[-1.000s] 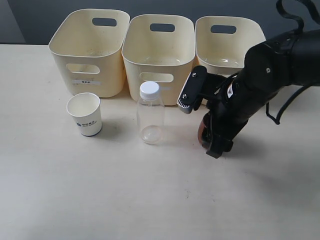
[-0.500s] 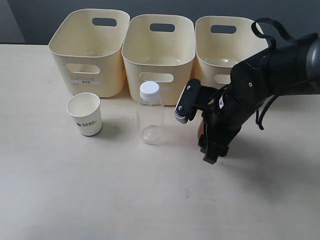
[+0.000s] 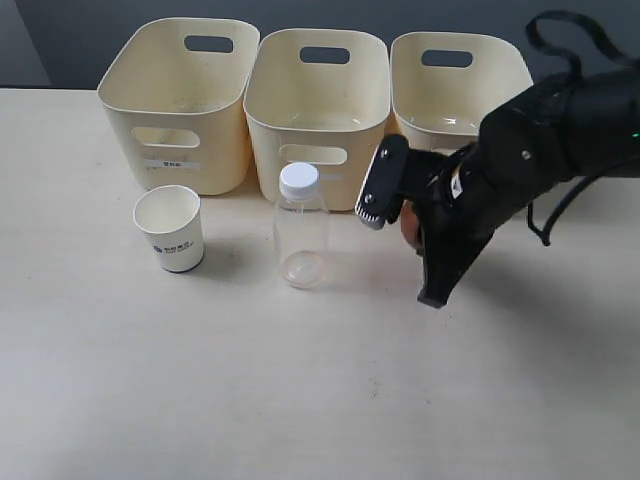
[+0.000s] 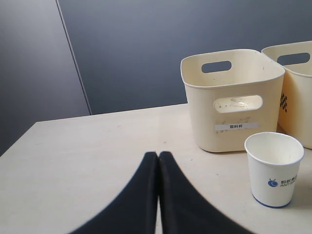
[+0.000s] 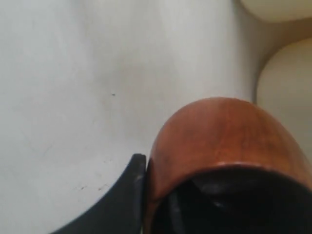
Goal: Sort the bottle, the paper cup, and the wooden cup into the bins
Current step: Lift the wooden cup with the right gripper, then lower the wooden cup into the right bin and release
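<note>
My right gripper (image 3: pixel 416 250) is shut on the reddish-brown wooden cup (image 3: pixel 407 223), held just above the table in front of the right bin (image 3: pixel 412 75). In the right wrist view one black finger (image 5: pixel 131 187) presses the outside of the wooden cup (image 5: pixel 219 136) and the other sits inside its dark mouth. The clear bottle (image 3: pixel 300 232) with a white cap stands before the middle bin (image 3: pixel 270 120). In front of the left bin (image 3: pixel 125 110) is the white paper cup (image 3: pixel 170 228). My left gripper (image 4: pixel 158 156) is shut on nothing, short of the paper cup (image 4: pixel 273 168).
The three cream bins stand in a row at the table's far edge. The left bin (image 4: pixel 234 105) carries a small white label. The right arm's black body and cables (image 3: pixel 560 130) hang over the right side of the table.
The right arm has closed its gripper on the wooden cup. The bottle and paper cup have not moved.
</note>
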